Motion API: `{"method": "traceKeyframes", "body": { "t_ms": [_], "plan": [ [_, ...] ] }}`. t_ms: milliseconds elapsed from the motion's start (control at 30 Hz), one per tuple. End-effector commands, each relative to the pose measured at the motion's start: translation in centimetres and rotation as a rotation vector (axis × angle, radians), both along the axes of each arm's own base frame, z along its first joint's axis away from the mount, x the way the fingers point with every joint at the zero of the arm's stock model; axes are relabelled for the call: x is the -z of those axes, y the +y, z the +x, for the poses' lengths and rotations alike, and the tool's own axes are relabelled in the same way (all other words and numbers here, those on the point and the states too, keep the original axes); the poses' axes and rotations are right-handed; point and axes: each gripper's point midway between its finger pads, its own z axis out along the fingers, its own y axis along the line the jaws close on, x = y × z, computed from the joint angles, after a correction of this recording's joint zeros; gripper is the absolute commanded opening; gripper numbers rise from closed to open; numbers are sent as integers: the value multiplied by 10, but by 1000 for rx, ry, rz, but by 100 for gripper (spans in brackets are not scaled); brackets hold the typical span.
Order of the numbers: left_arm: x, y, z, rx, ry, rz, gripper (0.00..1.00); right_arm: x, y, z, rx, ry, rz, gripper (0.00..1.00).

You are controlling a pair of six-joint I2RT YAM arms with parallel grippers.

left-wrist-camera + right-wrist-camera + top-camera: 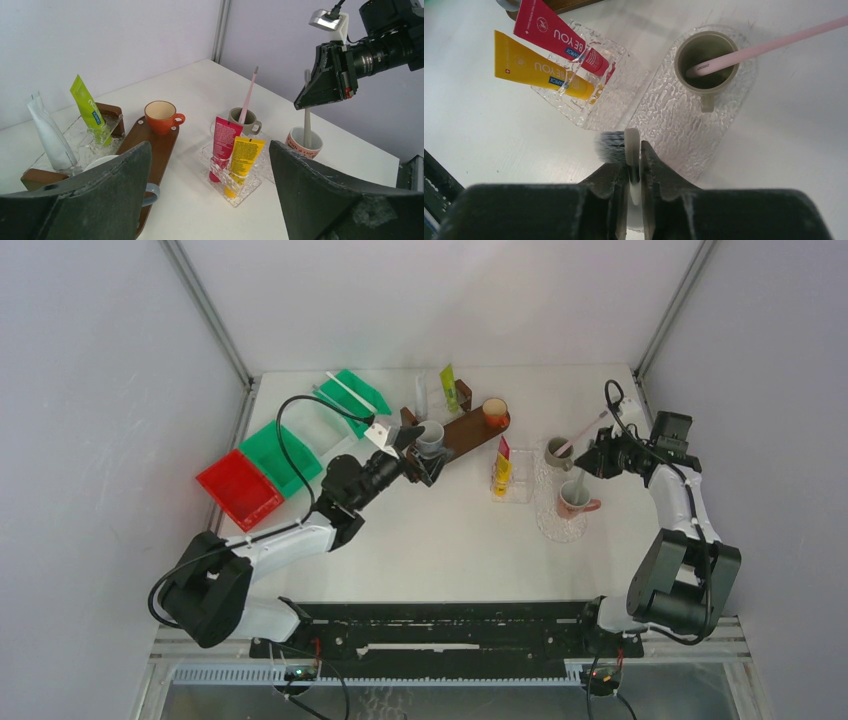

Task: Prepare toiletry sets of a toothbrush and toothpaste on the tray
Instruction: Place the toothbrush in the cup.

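My right gripper (634,165) is closed round the neck of a white toothbrush (307,120). The brush stands upright in the pink mug (575,498) on the clear glass tray (674,120). A brown-grey mug (706,60) behind it holds a pink toothbrush (774,42). Red (222,145) and yellow (242,157) tubes stand in a clear holder (510,485). My left gripper (420,455) is open beside a grey cup (430,436) on the wooden tray (470,430). That cup is mostly hidden behind its left finger. An orange cup (161,116) sits further along the same tray.
A green tube (86,102) and a white sachet (50,135) stand in a clear holder behind the wooden tray. Green bins (285,455) and a red bin (238,488) lie at the left. The right arm's cable (612,400) loops above the mugs.
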Motion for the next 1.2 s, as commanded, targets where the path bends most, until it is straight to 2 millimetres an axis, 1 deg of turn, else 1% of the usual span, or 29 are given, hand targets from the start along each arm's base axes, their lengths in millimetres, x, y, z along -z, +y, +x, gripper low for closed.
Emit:
{"method": "traceKeyframes", "body": {
  "t_ms": [0,133,300,400,500,633,667,700,800,833,867,900,933,967,1033,1067,1133,1167],
  "plan": [
    [-29,8,-7,2,-73,-69,91,-10,1,1,-24,-46,-17,23],
    [-28,9,-7,-3,-75,-72,91,-16,3,-1,-31,-62,-12,35],
    [-29,12,-6,-15,-77,-79,91,-30,3,-4,-30,-104,-14,43],
    [-31,16,-4,-31,-78,-85,91,-44,4,-7,-32,-142,-20,46],
    [-36,25,1,-63,-84,-101,91,-60,9,-11,-52,-181,-13,47],
    [-45,46,18,-97,-47,-163,94,-85,28,-20,-116,-242,5,47],
    [-46,51,24,-101,-28,-182,95,-91,35,-22,-138,-258,1,47],
    [-49,61,33,-119,-6,-211,96,-98,42,-24,-159,-282,-5,47],
    [-51,89,60,-184,80,-302,100,-123,69,-27,-237,-366,-28,53],
    [-49,98,72,-220,117,-326,100,-132,81,-29,-272,-395,-36,54],
    [-46,113,87,-278,157,-340,100,-141,92,-30,-307,-423,-39,55],
    [-44,123,101,-335,197,-345,100,-148,104,-31,-340,-434,-29,55],
    [-39,132,118,-401,249,-326,100,-156,116,-33,-376,-440,-8,55],
    [-36,140,131,-459,281,-310,100,-160,129,-35,-413,-423,25,55],
    [-31,155,154,-579,331,-293,100,-157,143,-38,-464,-385,81,55],
    [-27,165,165,-653,373,-299,100,-152,145,-38,-475,-369,84,55],
    [-16,183,187,-820,488,-282,99,-137,142,-37,-466,-337,67,55],
    [-14,193,198,-912,545,-276,97,-129,139,-36,-455,-321,65,55]
  ]
}}
